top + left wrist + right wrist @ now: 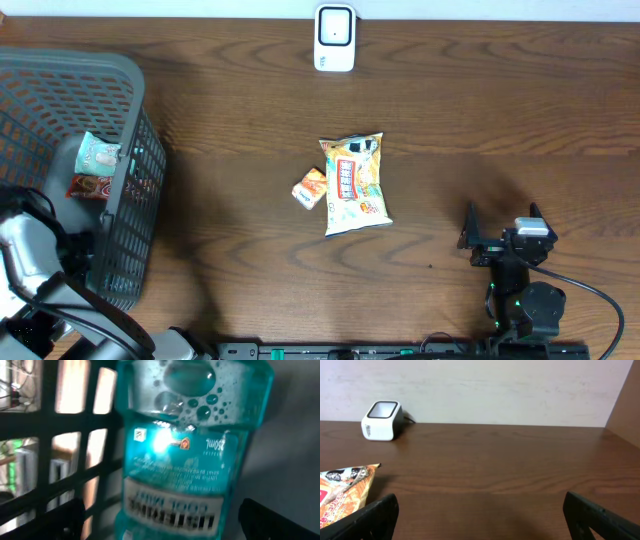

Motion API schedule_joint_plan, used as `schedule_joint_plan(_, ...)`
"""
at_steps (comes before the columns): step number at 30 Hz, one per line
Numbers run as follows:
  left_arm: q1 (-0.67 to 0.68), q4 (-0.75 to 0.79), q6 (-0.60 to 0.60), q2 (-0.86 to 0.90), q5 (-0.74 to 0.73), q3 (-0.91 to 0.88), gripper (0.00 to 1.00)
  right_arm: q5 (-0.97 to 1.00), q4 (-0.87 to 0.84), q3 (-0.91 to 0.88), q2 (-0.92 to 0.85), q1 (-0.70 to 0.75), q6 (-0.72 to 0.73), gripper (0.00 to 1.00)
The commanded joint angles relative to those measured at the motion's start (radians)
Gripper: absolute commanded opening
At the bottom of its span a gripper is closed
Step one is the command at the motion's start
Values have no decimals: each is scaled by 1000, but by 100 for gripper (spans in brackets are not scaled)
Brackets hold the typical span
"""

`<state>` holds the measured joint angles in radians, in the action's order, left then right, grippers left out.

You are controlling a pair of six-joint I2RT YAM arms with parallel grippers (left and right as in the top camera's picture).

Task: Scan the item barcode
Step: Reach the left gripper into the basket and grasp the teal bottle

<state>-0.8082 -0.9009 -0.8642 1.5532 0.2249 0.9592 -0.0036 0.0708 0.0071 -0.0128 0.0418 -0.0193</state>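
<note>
Left fingers (52,521) were spread wide, flanking the teal mouthwash bottle (185,445) inside the basket (60,65) at nine o'clock, seemingly lined up to grasp it. Right fingers (370,517), also spread and empty, sat at three o'clock, leaving the scanner (334,38) at twelve unobstructed.

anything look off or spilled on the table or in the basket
Nothing spilled or damaged. The snack bag and a small packet lie loose on the table, bag slightly askew. Beside the basket wall, the label on the mouthwash bottle reads upside down to the left wrist camera.
</note>
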Motion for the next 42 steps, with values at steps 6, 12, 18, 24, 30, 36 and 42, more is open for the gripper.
schedule_joint_plan(6,-5,168,2,9,23,-146,98,1,5,-1,2,7,-12,99)
schedule_joint_plan(12,-5,275,2,9,-16,-230,98,1,5,-1,2,7,-12,99)
schedule_joint_plan(18,-5,313,2,9,-76,-245,70,1,5,-1,2,7,-12,99)
schedule_joint_plan(24,-5,316,2,7,-76,-241,47,1,5,-1,2,7,-12,99)
schedule_joint_plan(30,-5,291,28,-34,-95,-171,45,1,5,-1,2,7,-12,99)
schedule_joint_plan(36,-5,237,68,-148,-177,-45,45,1,5,-1,2,7,-12,99)
schedule_joint_plan(42,-5,229,79,-335,-218,101,45,1,5,-1,2,7,-12,99)
